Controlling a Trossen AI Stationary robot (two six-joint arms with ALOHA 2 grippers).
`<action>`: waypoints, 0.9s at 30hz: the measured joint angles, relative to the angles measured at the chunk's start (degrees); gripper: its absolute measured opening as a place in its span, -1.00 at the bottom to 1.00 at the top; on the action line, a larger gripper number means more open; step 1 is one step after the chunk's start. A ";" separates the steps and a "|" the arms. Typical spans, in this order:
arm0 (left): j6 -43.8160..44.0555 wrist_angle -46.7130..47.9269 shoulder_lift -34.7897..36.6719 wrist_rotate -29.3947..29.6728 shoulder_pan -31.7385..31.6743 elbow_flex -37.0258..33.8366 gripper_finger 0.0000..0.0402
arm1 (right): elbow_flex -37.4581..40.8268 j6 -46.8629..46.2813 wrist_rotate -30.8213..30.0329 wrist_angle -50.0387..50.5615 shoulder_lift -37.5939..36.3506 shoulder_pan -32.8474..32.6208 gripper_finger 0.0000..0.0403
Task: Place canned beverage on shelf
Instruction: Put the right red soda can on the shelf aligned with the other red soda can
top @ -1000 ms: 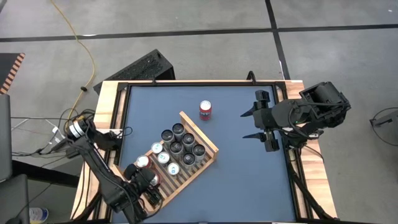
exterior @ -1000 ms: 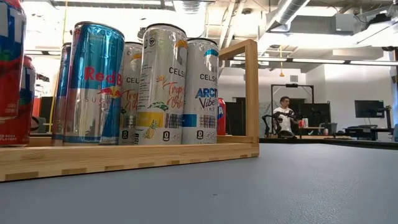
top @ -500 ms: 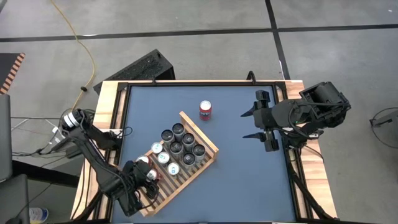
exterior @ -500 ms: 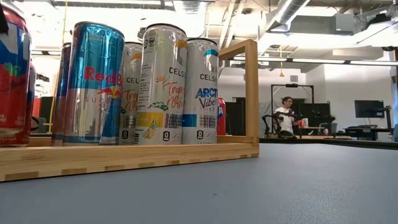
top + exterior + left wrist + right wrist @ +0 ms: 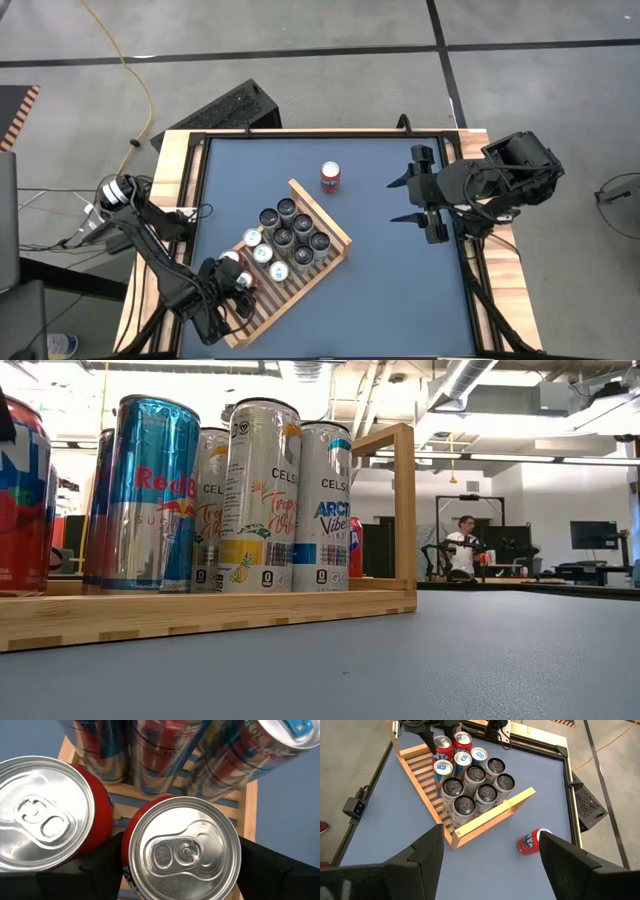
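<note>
Cans fill your shelf (image 5: 318, 262); left gripper (image 5: 232, 285), clasping a red can (image 5: 182, 851), has lowered it onto the slats.

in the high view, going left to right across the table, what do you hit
left gripper holding a red can → wooden shelf full of cans → lone red can → right gripper, open, over the blue table

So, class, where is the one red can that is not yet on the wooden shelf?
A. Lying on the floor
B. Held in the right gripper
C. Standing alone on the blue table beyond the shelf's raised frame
C: the lone red can stands on the table, apart from the shelf; the right gripper is open and empty.
</note>
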State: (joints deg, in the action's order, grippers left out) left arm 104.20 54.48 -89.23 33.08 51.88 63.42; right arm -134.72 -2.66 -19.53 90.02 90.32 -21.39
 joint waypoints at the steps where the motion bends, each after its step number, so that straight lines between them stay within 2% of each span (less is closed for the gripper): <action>1: 0.01 0.54 0.00 -0.06 0.00 0.01 0.42 | 0.00 0.01 0.00 0.00 -0.02 0.00 0.42; 8: 0.00 1.58 0.00 -1.18 0.24 0.04 0.42 | 0.01 0.02 0.00 -0.01 -0.01 0.01 0.42; 17: -0.10 0.14 0.00 0.27 0.24 0.02 0.43 | 0.01 0.02 0.02 0.00 0.01 0.00 0.42; 27: -2.51 -2.16 0.00 0.21 0.24 0.04 0.64 | 0.01 -0.32 0.04 0.00 0.00 0.00 0.42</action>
State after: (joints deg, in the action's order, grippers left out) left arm 101.70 52.32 -89.23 33.29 52.12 63.46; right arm -134.70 -2.98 -19.49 90.02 90.32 -21.39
